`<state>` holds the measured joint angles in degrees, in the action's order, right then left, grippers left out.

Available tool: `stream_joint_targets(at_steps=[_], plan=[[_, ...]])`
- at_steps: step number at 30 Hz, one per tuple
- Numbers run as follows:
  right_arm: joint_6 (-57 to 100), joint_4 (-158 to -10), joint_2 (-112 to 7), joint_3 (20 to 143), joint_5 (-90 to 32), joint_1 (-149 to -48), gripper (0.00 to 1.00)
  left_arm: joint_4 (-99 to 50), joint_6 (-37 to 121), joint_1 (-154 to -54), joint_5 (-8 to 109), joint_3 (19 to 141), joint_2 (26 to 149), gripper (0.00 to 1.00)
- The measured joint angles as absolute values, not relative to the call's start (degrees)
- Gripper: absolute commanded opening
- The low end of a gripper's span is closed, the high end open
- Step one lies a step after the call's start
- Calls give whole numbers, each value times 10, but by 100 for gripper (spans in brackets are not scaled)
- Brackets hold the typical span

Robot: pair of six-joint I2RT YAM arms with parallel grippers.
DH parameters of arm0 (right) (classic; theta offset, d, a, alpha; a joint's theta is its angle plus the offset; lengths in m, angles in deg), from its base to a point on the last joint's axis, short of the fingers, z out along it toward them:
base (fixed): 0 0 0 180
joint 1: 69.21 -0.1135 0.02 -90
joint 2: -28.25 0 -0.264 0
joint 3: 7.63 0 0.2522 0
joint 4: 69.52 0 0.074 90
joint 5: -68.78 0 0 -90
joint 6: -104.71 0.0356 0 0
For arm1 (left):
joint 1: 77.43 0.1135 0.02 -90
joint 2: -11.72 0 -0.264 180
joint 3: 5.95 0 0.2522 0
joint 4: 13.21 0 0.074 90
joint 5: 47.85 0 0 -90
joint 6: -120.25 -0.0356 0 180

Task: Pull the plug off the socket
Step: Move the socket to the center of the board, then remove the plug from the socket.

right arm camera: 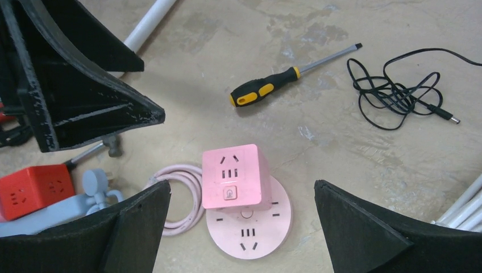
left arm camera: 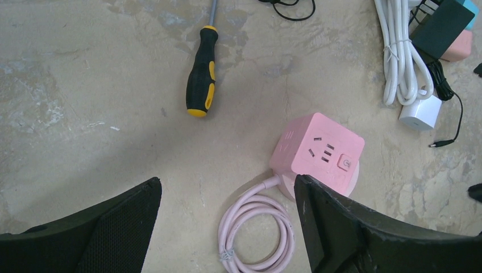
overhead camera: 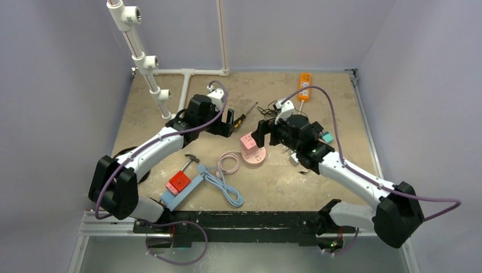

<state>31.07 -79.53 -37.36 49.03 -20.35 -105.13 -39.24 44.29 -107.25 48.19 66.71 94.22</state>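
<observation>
I am seeing the pink cube plug (right arm camera: 233,176) sitting on the round pink socket (right arm camera: 250,230) near the middle of the table (overhead camera: 273,190). Its coiled pink cord (left arm camera: 256,227) is lying just beside it. My right gripper (right arm camera: 241,190) is hovering near the cube, jaws spread wide and gripping nothing, with the cube showing between its fingers in the wrist view. My left gripper (left arm camera: 226,187) is hanging released too, one finger (left arm camera: 341,227) overlapping the cube's near edge in its own wrist view. A screwdriver (left arm camera: 202,74) is lying beyond, apart from both.

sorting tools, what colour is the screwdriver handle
Black and yellow screwdriver handle, clearest in left wrist view.
</observation>
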Motion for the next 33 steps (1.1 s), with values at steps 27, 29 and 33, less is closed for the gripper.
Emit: stream_joint_targets(at_steps=[27, 29, 33], plan=[[273, -790, -627, 583, -56, -1153, 88, -413, 442, -1072, 447, 667, 949, 86], [274, -788, -630, 583, -57, -1154, 87, -414, 441, -1072, 444, 667, 949, 86], [274, -788, -634, 583, -58, -1158, 88, -415, 440, -1072, 436, 667, 949, 86]])
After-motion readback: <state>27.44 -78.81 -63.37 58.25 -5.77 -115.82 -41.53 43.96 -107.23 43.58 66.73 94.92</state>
